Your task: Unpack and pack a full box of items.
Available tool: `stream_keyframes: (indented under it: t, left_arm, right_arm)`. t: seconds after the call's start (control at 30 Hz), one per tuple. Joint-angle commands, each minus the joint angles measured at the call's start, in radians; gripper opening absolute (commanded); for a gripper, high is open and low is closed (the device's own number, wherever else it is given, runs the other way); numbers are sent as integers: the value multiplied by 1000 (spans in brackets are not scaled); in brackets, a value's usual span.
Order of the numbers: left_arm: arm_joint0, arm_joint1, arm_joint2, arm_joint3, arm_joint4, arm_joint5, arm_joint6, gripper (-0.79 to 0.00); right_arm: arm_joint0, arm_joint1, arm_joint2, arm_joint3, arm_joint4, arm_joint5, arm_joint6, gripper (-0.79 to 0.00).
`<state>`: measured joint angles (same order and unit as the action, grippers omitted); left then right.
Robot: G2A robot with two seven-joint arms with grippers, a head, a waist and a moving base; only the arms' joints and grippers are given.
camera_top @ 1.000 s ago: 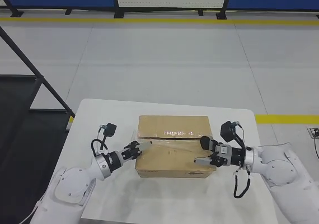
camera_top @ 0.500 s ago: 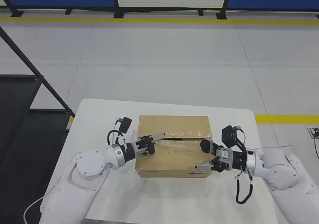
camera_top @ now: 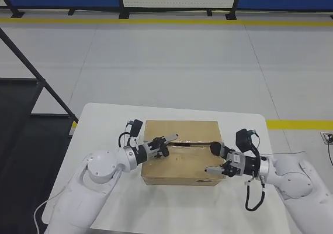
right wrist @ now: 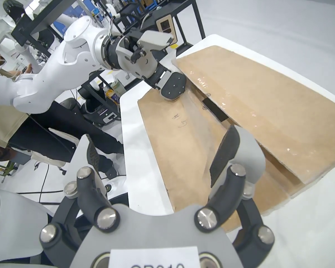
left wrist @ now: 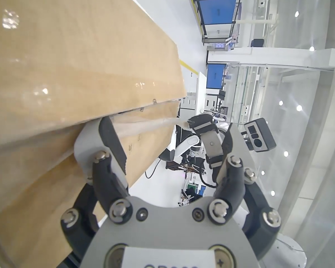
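Top view: the box (camera_top: 181, 153) sits in the middle of the table (camera_top: 108, 123); the left gripper (camera_top: 164, 143) lies over its top seam, the right gripper (camera_top: 215, 159) low at the opposite end

Left wrist: jaws apart, one finger (left wrist: 111, 138) at the edge of the far flap (left wrist: 72, 43); better to lift slowly, along the seam

Right wrist: jaws apart, one finger (right wrist: 234, 152) by the near flap (right wrist: 178, 152), well placed to steady it
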<state>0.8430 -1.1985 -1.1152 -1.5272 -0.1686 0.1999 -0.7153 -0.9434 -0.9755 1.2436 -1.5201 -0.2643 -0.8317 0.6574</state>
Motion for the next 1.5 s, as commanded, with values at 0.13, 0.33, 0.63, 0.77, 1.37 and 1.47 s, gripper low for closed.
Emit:
stream_keyframes:
  t: [0.13,0.33,0.63,0.77,1.37,1.47]
  left_arm:
    - [68,18,-78,-111,-26,-26,-45,0]
    - [155,41,-188,-203,-9,-61,-56,0]
    - [265,65,-332,-232,-6,-134,-51,0]
    - [281,69,-355,-217,-32,-148,-53,0]
    - [311,77,-350,-219,-10,-177,-22,0]
    - [315,78,-347,-222,-6,-177,-13,0]
  right_arm:
    - [-43,2,49,-23,-35,60,-116,0]
    - [-61,8,53,-78,-104,120,-66,0]
    - [-111,14,87,-112,-66,135,-85,0]
    - [-121,12,78,-106,-53,126,-97,0]
    - [-209,2,59,-241,-788,215,-411,0]
    - [-227,3,46,-278,-949,254,-453,-299]
